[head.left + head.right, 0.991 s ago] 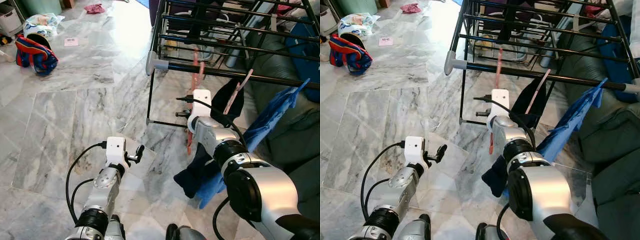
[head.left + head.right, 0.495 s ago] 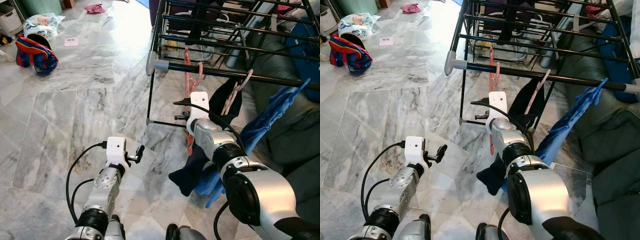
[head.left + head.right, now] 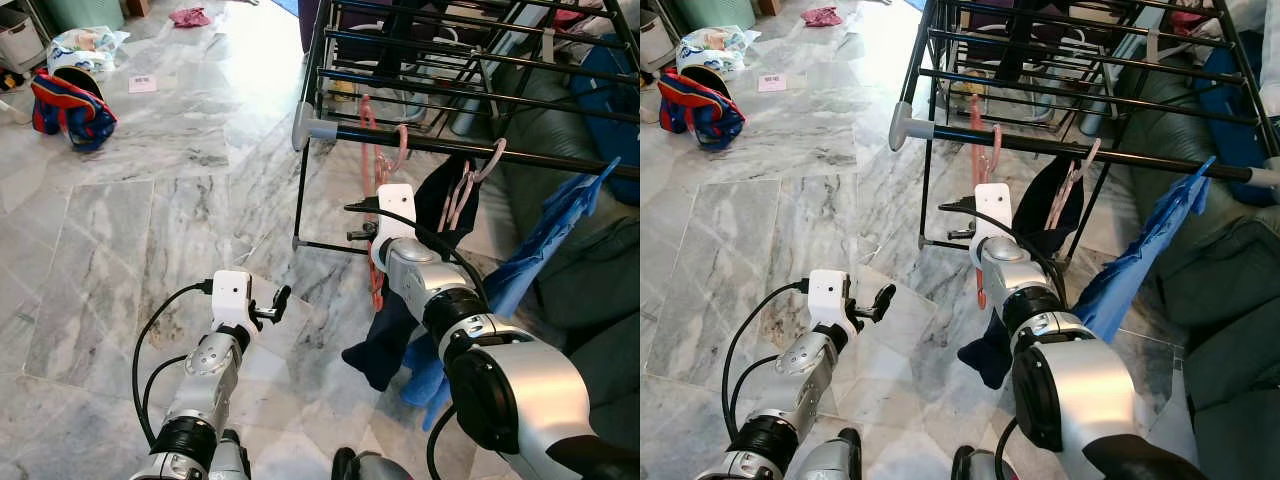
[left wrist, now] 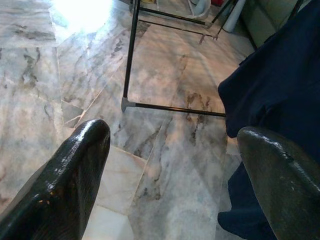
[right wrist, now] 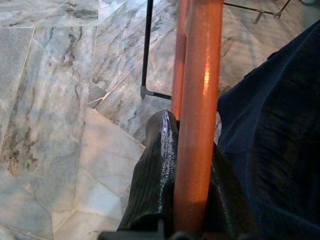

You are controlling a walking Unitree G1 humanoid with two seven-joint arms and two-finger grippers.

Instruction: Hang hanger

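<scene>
Now the pink hanger, clamped in the right gripper, has its hook near the drying rack's front rail; hanging looks nearly done. Left gripper idles, fingers wide.

Pink hanger hooked over black drying rack, navy garment dangling.

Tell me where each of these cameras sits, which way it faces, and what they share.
Head stereo pair: looks down past both silver arms at the drying rack and marble floor.
Left wrist: along the open left gripper at the floor.
Right wrist: along the right gripper, shut on the orange hanger.
Shared: the dark garment and the rack's foot.
</scene>
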